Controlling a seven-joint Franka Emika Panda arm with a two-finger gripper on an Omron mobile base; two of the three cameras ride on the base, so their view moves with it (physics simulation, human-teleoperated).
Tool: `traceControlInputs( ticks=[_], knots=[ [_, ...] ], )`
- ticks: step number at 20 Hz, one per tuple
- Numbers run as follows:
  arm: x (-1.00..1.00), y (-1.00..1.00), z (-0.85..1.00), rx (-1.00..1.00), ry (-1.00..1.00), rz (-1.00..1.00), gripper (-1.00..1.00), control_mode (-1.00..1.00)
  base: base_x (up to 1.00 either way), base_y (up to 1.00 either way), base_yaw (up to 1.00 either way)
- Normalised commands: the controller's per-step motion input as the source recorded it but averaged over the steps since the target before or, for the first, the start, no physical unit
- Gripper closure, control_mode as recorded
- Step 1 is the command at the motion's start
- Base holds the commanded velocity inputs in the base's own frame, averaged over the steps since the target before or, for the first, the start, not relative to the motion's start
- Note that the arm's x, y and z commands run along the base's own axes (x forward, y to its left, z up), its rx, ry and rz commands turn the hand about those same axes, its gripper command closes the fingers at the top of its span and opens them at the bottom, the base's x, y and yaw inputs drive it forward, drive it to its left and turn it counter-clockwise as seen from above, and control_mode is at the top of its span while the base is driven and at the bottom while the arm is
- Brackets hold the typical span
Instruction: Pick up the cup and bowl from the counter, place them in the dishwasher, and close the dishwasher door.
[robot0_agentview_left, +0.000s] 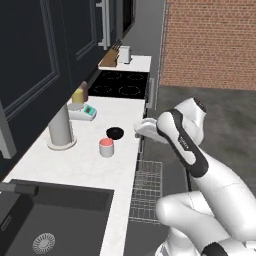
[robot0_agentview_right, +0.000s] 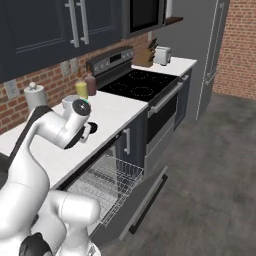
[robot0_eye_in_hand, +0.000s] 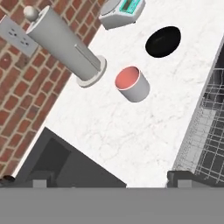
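**Approach phase: nothing picked yet, cup likely first**

Step in hand, judged from the layout: robot lines up for the first pick. Cup and bowl both sit on the table, dishwasher already open w/ rack pulled out, so loading hasn't begun.

Left to right in the left base view:
- Sink (robot0_agentview_left: 55, 215) at near left, dark basin cut into the table (robot0_agentview_left: 75, 165).
- Tall grey cylinder (robot0_agentview_left: 61, 127) on its round base, by the wall.
- Small white-teal scale (robot0_agentview_left: 84, 112) just beyond it.
- Cup (robot0_agentview_left: 106, 147), upright, red-pink inside, roughly mid-table; it's just right of the cylinder base but apart from it.
- Bowl (robot0_agentview_left: 115, 132), glossy black, just beyond the cup, near but not touching.
- Gripper (robot0_agentview_left: 146, 129) hovers at the table's right edge, fingers spread wide, holding nothing.
- Dishwasher rack (robot0_agentview_left: 146, 190) extends out below that edge; dishwasher door (robot0_agentview_right: 145, 200) lies folded down, open.

Next move prob. calls for reaching left over the table and dropping down around the cup rim, fingers kept wide until they straddle it.

Room: cup has open table on its near and right sides; cylinder crowds the left, bowl the far side. Best approach is from above or from the right. Table edge is close to the rack, so the carry to the dishwasher is short. Cooktop (robot0_agentview_left: 120, 84) is well apart, far end.
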Motion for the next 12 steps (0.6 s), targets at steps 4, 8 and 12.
traceControlInputs(
  ticks=[4, 8, 12],
  knots=[
    [0.78, 0.37, -0.09, 0.0, 0.17, 0.0, -1.0, -1.0, 0.0, 0.0, 0.0],
    [0.69, 0.11, -0.21, 0.0, 0.13, 0.0, -1.0, -1.0, 0.0, 0.0, 0.0],
    [0.71, 0.06, -0.27, 0.0, 0.08, 0.0, -1.0, -1.0, 0.0, 0.0, 0.0]
  ],
)
